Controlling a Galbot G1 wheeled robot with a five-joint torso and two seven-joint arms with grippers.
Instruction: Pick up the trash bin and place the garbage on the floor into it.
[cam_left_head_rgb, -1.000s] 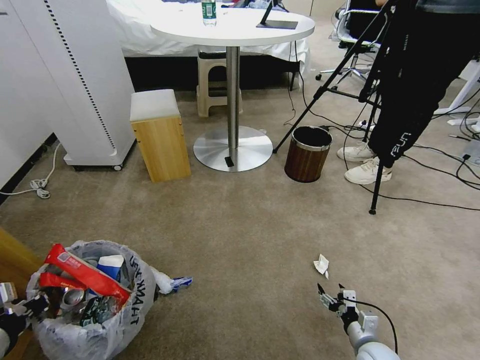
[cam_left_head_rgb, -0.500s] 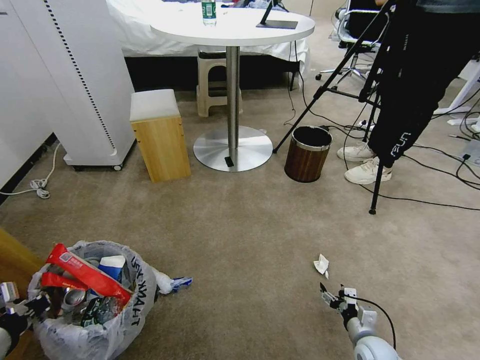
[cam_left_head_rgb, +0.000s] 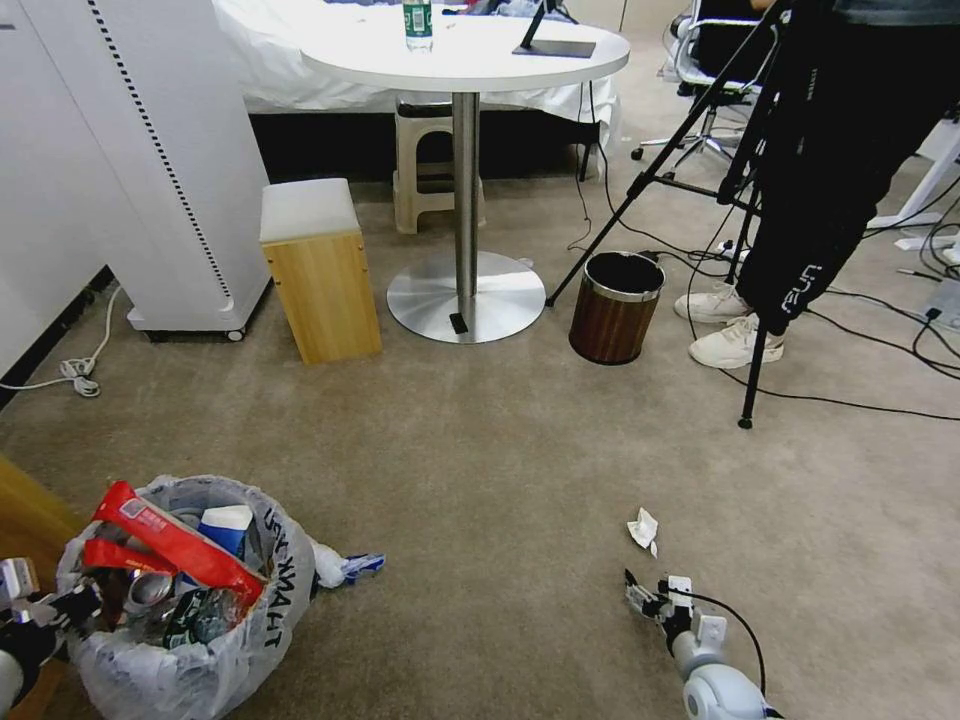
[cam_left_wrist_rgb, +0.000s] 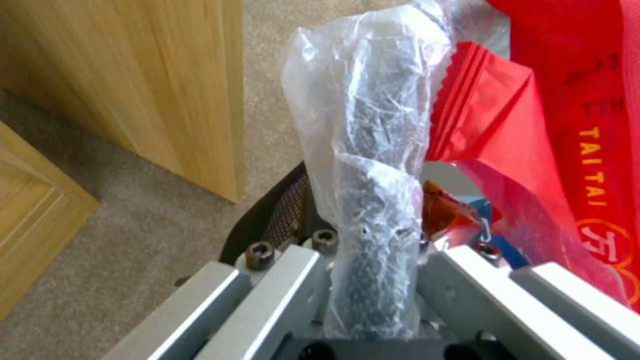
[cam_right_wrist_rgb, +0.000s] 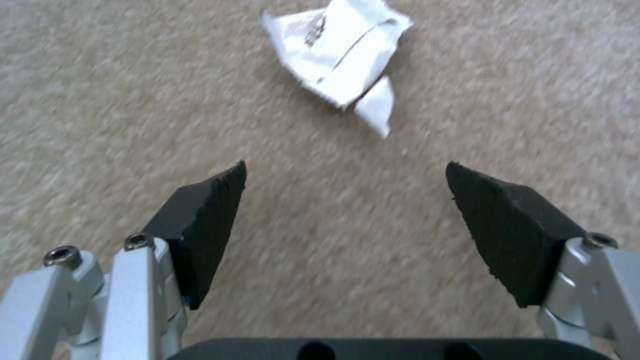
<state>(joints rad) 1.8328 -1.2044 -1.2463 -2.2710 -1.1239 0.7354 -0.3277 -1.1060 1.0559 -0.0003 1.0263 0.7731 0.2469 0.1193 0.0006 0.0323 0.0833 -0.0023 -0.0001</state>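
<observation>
The trash bin (cam_left_head_rgb: 200, 640), black with a clear bag printed in black letters, sits at the lower left of the head view on the floor (cam_left_head_rgb: 480, 480). It is stuffed with red snack bags (cam_left_head_rgb: 170, 545), a blue-white cup and a can. My left gripper (cam_left_head_rgb: 70, 608) is shut on its bag-covered rim (cam_left_wrist_rgb: 377, 200), with red bags (cam_left_wrist_rgb: 533, 125) just beside it. A crumpled white paper (cam_left_head_rgb: 643, 528) lies on the carpet. My right gripper (cam_left_head_rgb: 645, 592) hovers just short of that paper (cam_right_wrist_rgb: 340, 50), open (cam_right_wrist_rgb: 345, 172), with only carpet between its black pads.
A white-blue wrapper (cam_left_head_rgb: 350, 568) lies by the trash bin. A brown wood-grain bin (cam_left_head_rgb: 615, 305), the round table's base (cam_left_head_rgb: 465, 295), a wooden stool (cam_left_head_rgb: 318, 268), a tripod leg (cam_left_head_rgb: 745, 420), a standing person's shoes and cables lie farther off. Wooden furniture (cam_left_wrist_rgb: 153, 85) stands close to my left gripper.
My right gripper has drifted slightly left, still open near the paper. The bin and left gripper have shifted only a little.
</observation>
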